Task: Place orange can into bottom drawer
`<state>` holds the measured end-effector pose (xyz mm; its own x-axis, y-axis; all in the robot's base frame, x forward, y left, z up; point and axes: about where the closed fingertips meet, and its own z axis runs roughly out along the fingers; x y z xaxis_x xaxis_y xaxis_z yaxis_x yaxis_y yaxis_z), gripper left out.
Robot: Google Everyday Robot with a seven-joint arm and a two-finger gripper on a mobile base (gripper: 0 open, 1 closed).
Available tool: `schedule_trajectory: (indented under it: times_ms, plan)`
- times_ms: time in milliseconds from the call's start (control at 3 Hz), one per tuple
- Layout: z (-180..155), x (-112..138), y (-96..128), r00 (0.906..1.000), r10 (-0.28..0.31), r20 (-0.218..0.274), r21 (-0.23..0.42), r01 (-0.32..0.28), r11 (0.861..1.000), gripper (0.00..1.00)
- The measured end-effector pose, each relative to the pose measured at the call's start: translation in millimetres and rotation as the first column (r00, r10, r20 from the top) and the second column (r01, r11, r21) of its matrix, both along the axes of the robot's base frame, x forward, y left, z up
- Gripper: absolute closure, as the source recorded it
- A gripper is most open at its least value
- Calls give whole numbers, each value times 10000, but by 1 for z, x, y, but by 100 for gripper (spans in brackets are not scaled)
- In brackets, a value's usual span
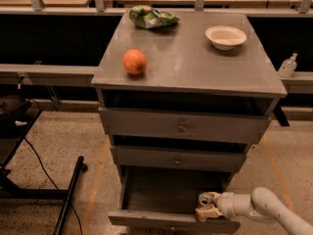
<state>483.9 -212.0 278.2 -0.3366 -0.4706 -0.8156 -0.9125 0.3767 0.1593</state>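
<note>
The bottom drawer [156, 190] of the grey cabinet is pulled open, its flat front at the bottom of the view. My gripper [207, 208] reaches in from the lower right on a white arm and is shut on the orange can [207, 199]. The can's silver top with pull tab shows above the fingers. The can is held over the drawer front's top edge, near the right corner.
On the cabinet top [190, 67] lie a round orange fruit [134, 61], a white bowl [225, 36] and a green chip bag [151, 16]. Two knobbed drawers [182, 127] above are slightly open. A black stand leg [68, 199] lies on the floor at left. A sanitizer bottle [287, 66] stands at right.
</note>
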Motion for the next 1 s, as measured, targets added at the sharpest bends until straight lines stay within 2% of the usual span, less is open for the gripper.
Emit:
schedule_trajectory:
  times_ms: [333,667,1000]
  plan:
    - [1,5,0,9999,-62,94,47,62,10000,100]
    - [12,31,1,9980,-256,581,242,242,9994,100]
    - [40,52,4,9940,-246,1063,440,200,9988,100]
